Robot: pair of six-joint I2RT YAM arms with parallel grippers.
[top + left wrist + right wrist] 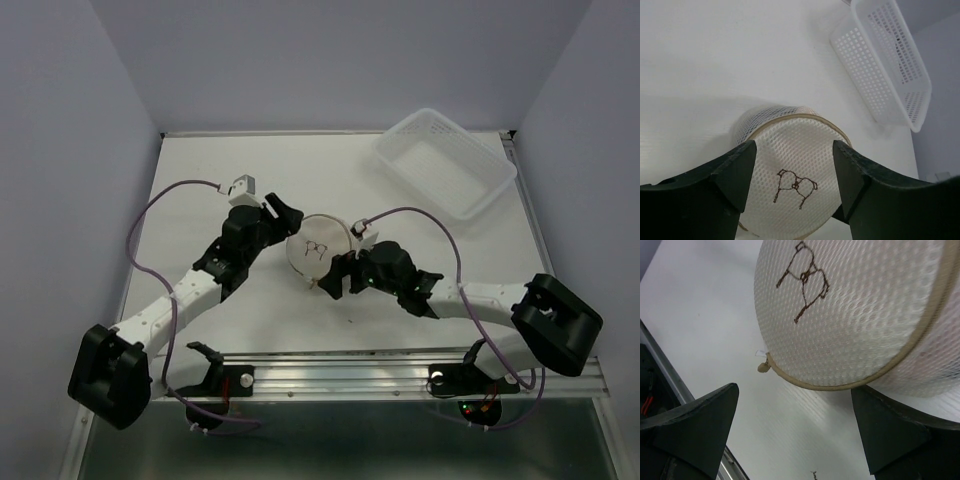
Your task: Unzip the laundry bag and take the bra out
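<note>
The laundry bag is a round cream-white mesh pouch with a tan zipper rim, tilted so its flat face with the dark bra outline faces the arms. It is zipped shut and no bra shows. My left gripper is open at the bag's upper left; in the left wrist view its fingers straddle the flat face. My right gripper is open at the bag's lower right. In the right wrist view the bag fills the top. Its tan zipper pull hangs above the gap, and the right finger sits under the rim.
A clear white plastic basket stands at the back right of the table; it also shows in the left wrist view. The metal rail runs along the table's near edge. A tiny dark speck lies on the table in front of the bag.
</note>
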